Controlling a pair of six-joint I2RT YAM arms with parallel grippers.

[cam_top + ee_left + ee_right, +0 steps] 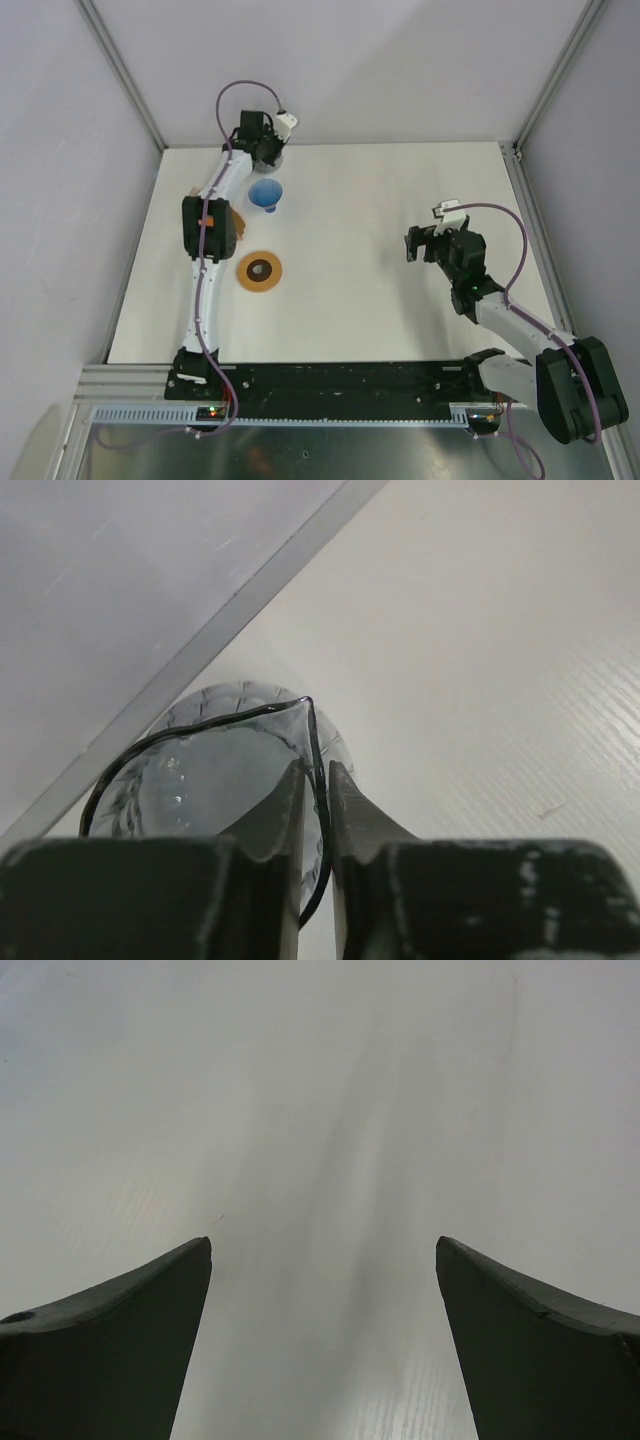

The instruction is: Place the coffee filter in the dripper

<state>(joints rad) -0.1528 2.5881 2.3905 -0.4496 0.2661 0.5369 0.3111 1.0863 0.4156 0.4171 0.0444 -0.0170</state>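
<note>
The translucent blue ribbed dripper (pixel 266 194) stands on the white table at the back left. No coffee filter shows in any view. My left gripper (pixel 268 152) is just behind the dripper, near the back wall. In the left wrist view it (pixel 315 768) is shut on the dark rim of a clear grey glass mug (pixel 200 770), one finger inside the rim and one outside. My right gripper (pixel 418 243) is open and empty over bare table at the right, and the right wrist view (pixel 323 1245) shows only table between its fingers.
A flat brown wooden ring (pixel 261 271) with a dark hole lies in front of the dripper. An orange holder (pixel 210 222) sits left of it, mostly hidden by the left arm. The back wall's metal rail (pixel 250 590) runs close behind the mug.
</note>
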